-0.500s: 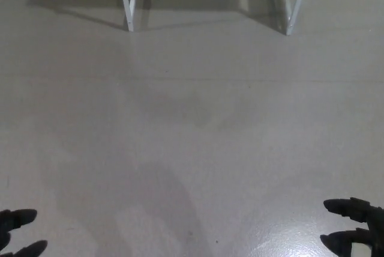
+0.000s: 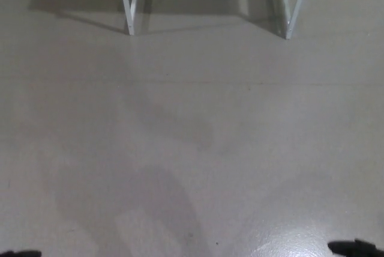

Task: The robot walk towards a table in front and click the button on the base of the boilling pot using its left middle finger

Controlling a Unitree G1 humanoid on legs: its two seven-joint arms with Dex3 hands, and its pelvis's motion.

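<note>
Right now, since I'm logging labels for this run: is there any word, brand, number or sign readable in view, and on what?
None: no text shows anywhere.
The floor is plain.
The white table legs are unmarked.
The pot and its button are out of view.

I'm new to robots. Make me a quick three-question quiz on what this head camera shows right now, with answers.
1. True or false: the boiling pot is visible in the head view.
2. What fills most of the picture?
A. a tabletop
B. a bare, glossy beige floor
C. a sink
3. Fill in: at the top stand two white metal table ____.

Key
1. False. Only the white metal table legs show.
2. B.
3. Legs. Just dark tips of the robot's black left hand and black right hand peek in at the bottom corners.
</note>
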